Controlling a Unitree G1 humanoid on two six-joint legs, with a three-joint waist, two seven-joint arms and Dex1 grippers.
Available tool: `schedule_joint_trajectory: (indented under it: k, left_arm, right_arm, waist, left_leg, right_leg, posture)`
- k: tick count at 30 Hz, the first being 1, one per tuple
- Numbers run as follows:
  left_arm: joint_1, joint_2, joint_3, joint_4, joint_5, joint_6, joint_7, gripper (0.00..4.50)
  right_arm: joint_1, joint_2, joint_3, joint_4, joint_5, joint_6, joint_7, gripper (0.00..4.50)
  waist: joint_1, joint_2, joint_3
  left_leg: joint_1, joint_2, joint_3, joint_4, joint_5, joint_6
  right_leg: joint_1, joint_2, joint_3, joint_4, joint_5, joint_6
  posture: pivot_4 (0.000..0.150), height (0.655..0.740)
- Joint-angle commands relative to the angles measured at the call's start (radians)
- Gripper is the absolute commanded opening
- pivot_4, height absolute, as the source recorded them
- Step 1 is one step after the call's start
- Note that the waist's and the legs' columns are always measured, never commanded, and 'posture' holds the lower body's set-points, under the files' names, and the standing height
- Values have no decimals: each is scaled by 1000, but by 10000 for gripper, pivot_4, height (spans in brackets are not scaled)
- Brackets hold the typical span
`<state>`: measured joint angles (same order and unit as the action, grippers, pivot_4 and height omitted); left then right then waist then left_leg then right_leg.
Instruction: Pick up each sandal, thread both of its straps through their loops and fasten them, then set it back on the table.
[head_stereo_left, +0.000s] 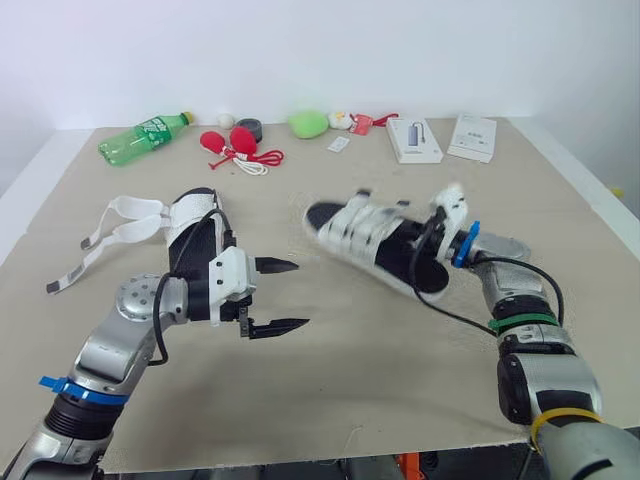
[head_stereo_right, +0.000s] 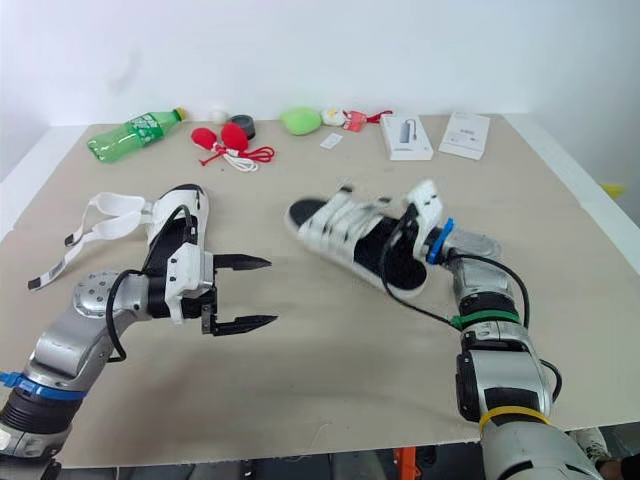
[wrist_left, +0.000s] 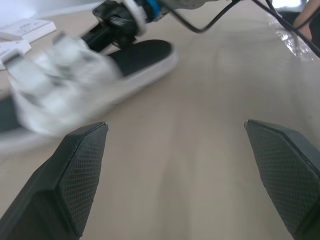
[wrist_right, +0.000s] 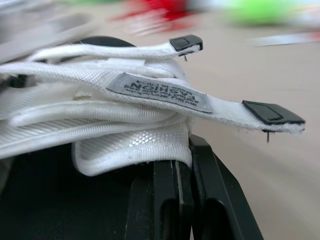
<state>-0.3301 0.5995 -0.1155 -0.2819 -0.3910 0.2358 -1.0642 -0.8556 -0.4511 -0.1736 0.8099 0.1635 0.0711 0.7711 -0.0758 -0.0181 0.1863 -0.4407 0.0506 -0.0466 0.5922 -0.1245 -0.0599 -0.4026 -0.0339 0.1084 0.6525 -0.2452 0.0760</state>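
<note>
Sandal in hand: held sandal (head_stereo_left: 375, 240) tilted above mid counter (head_stereo_left: 400, 370), white straps lying across it.
Right gripper (head_stereo_left: 438, 228): jaws pinched together on its white webbing.
Left gripper (head_stereo_left: 283, 296): jaws spread wide, holding nothing, near the held sandal.
Second sandal (head_stereo_left: 195, 235): flat on the counter behind the left gripper, straps splayed loose.

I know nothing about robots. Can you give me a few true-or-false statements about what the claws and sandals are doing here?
1. The left claw is open and holds nothing. True.
2. The right claw is shut on a sandal. True.
3. The other sandal has its straps fastened. False: its white straps lie loose, spread out on the table.
4. The green bottle stands upright. False: it lies on its side at the far edge.
</note>
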Motion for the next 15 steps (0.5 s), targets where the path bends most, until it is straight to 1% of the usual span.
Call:
schedule_joint_trajectory:
  k: [1,2,4,8,10,14,15]
  left_arm:
    - [-31,-29,15,12,11,-34,39,45000]
    - [-37,-40,14,17,14,-36,50,45000]
    - [-48,-59,11,24,21,-41,65,45000]
    - [-65,-80,-2,31,32,-42,76,45000]
    - [-68,-86,-8,34,40,-45,79,45000]
    - [-66,-91,-18,35,51,-50,80,45000]
    - [-64,-91,-20,35,52,-52,79,45000]
  right_arm:
    - [48,63,-109,-211,-5,107,-407,1148]
    - [69,88,-126,-270,-16,147,-506,1148]
    - [110,139,-138,-386,-32,211,-643,1148]
    - [180,234,-117,-566,-58,328,-811,1148]
    - [200,259,-110,-601,-64,368,-853,1148]
    - [218,278,-126,-640,-18,390,-838,1148]
    - [221,273,-123,-652,-20,404,-838,4079]
  waist:
    - [1,0,0]
    - [1,0,0]
    - [1,0,0]
    - [-2,0,0]
    - [-2,0,0]
    - [-1,0,0]
    - [-1,0,0]
  left_leg:
    - [0,0,-1,0,0,0]
    - [0,0,-1,0,0,0]
    - [-1,0,-1,-2,0,0]
    - [-2,0,0,-5,0,0]
    - [-2,0,0,-5,0,0]
    - [-2,0,0,-5,0,1]
    - [-2,0,0,-4,0,1]
  right_leg:
    - [0,0,0,0,1,2]
    - [0,0,0,1,0,2]
    - [-2,0,0,1,0,2]
    - [-5,0,1,1,0,1]
    - [-5,1,1,2,0,0]
    - [-4,1,1,2,-1,2]
    - [-4,1,1,2,0,2]
  posture:
    - [1500,7400]
    - [1500,7400]
    - [1500,7400]
    - [1500,7400]
    - [1500,7400]
    - [1500,7400]
    - [1500,7400]
